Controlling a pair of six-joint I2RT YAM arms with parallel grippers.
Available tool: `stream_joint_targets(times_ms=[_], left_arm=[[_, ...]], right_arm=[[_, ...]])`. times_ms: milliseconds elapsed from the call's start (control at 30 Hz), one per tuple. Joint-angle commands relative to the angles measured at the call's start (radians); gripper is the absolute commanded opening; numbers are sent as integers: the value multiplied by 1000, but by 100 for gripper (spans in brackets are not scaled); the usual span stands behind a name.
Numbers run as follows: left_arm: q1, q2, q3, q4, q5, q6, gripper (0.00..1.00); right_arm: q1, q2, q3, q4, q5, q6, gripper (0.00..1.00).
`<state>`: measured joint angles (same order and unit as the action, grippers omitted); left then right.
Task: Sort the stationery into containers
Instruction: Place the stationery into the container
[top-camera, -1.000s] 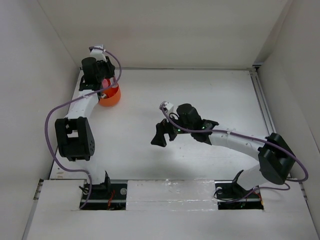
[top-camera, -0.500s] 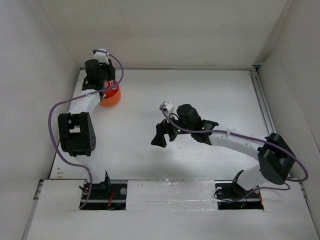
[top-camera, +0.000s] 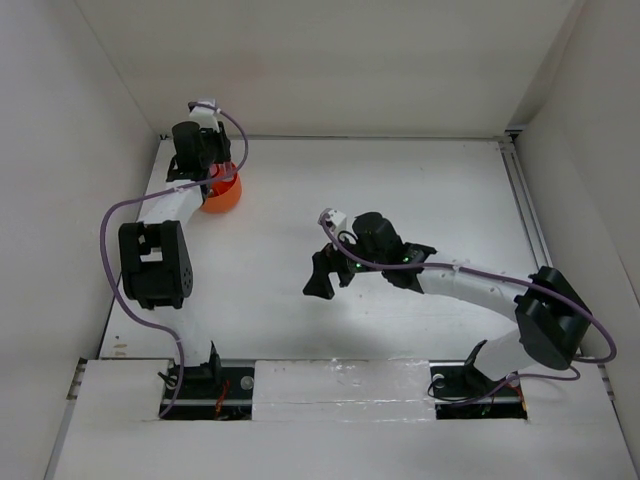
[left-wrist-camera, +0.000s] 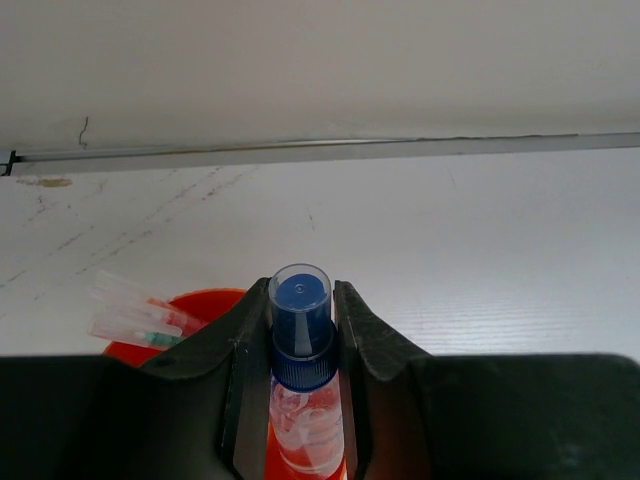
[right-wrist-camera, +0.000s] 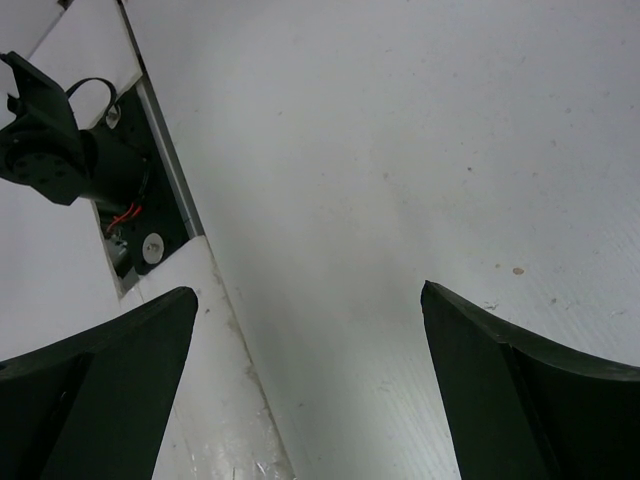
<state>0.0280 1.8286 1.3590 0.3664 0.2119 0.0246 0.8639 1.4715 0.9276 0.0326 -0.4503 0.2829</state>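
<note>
Tube w/ blue cap (left-wrist-camera: 301, 345) clamped in left gripper (left-wrist-camera: 300, 300) above orange tub (left-wrist-camera: 205, 300); pens (left-wrist-camera: 140, 318) already inside. Right gripper (right-wrist-camera: 308, 300) spread wide, empty. Prob. last item, drop pending.

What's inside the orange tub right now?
Two clear-capped pens lean out of the orange tub. The left gripper, shut on the blue-capped tube, covers the rest of its inside.

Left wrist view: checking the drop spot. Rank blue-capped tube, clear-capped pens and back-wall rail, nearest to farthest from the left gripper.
1. The blue-capped tube, clamped in the left gripper.
2. The clear-capped pens, to the left, in the orange tub.
3. The back-wall rail, far across the table.
</note>
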Motion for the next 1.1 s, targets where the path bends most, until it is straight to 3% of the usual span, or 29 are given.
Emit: stream_joint_targets(times_ms=[0,767,1067], left_arm=[[1,-9,-6,66,-5,26,0],[1,0,-49,97,-25,8,0],[1,-9,-49,85,-37,8,25]], right_arm=[[7,-45,-4,56,-7,-21,100],[7,-91,-13,56,33,-11,100],[7,-100,-23,56,51,-11,100]])
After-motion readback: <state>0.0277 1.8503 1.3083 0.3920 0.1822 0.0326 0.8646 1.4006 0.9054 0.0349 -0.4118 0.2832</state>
